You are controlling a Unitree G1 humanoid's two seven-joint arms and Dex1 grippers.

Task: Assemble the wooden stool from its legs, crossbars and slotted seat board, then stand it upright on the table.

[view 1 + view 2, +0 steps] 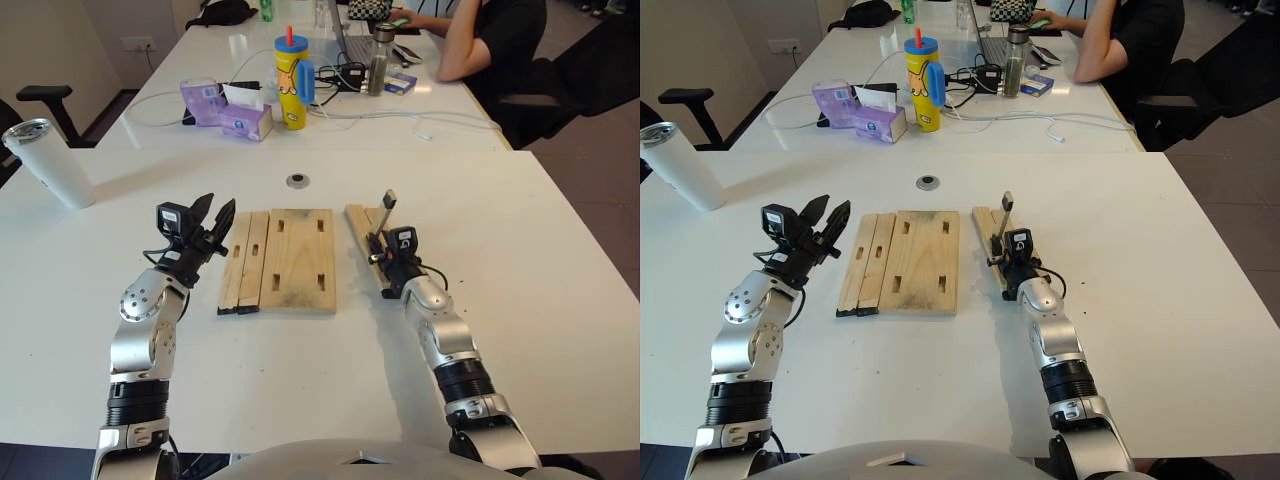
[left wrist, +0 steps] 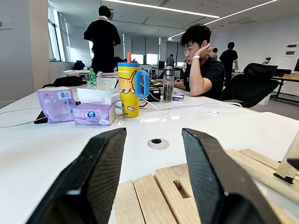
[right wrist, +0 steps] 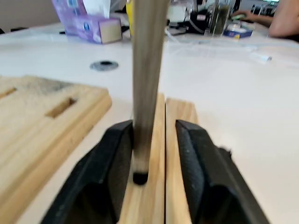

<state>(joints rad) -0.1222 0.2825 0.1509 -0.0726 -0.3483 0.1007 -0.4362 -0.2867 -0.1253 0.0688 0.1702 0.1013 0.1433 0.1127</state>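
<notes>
Both grippers spread — right gripper [image 3: 154, 127] straddles the upright crossbar [image 1: 388, 203] on legs [image 1: 357, 222] running up-frame, right of centre; left gripper [image 1: 219, 206] hovers left of the board [image 1: 298, 258].

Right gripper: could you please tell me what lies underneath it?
Under the right gripper, two wooden slats lie side by side on the table. A thin stick stands upright on one slat. How deep the stick's foot sits in it is hidden.

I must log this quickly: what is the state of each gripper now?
Left gripper: open, holding nothing.
Right gripper: open, the upright crossbar between its fingers, against one.
</notes>
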